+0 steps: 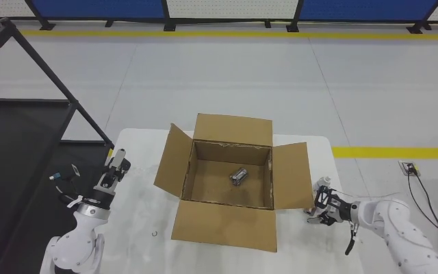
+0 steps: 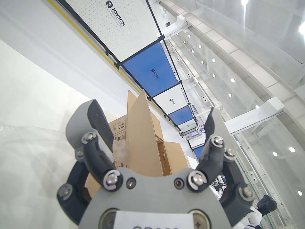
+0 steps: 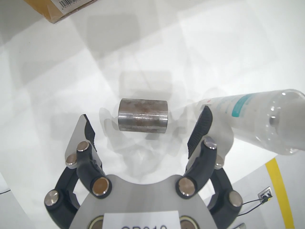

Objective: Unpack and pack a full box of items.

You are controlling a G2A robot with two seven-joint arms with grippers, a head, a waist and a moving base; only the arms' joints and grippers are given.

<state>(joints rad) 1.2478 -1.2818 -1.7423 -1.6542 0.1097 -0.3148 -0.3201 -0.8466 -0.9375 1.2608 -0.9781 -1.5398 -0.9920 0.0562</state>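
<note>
Your right gripper (image 3: pixel 146 115) is spread wide and empty, low over the table (image 3: pixel 214 36) just beside the box (image 1: pixel 222 226). A short metal cylinder (image 3: pixel 143 119) lies on its side squarely between the fingers. I read this as a set-down, not a pick for the box.

If you're grabbing it again, come straight down and close on the two flat ends. That way the fingers meet faces, not a curve that can roll away. Mind the clear plastic bottle right by one finger, because a crooked descent would knock it.

Your left gripper (image 2: pixel 152 107) is also wide open with nothing in it. It sits off to the other side of the table and points at a raised flap.

One small metal piece (image 1: pixel 237 177) lies on the box floor, too small to identify. The bottle's far end runs out of frame, and I can't tell whether the bottle actually touches the finger.
</note>
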